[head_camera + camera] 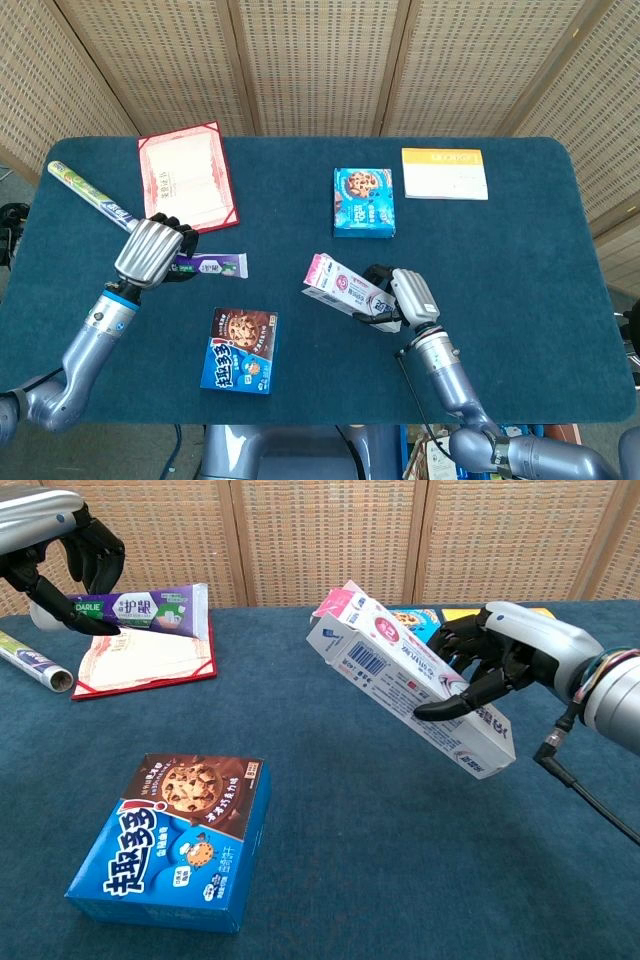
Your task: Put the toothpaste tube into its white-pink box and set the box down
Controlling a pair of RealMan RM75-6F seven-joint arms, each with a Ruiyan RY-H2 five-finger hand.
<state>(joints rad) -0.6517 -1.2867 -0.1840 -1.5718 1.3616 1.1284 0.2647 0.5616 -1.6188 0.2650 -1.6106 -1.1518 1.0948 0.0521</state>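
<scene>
Blue cloth table (500, 260) carries both arms reaching in from the near edge. Right arm comes in from the near right, forearm angled up and inward; right hand (405, 298) (500, 660) has its fingers wrapped around the lower half of the white-pink toothpaste box (345, 288) (405, 680) and holds it clear of the table, tilted, open flap end raised and pointing toward the left arm. Left arm rises from the near left corner, forearm slanting up toward the table's middle; left hand (150, 252) (65, 540) grips the cap end of the purple toothpaste tube (212, 265) (140, 610), fingers curled over it, tube roughly level and its flat end pointing toward the box. Tube and box are apart, a clear gap between them. Below the tube, a blue cookie box (241, 350) (175, 840) lies flat near the front edge.
</scene>
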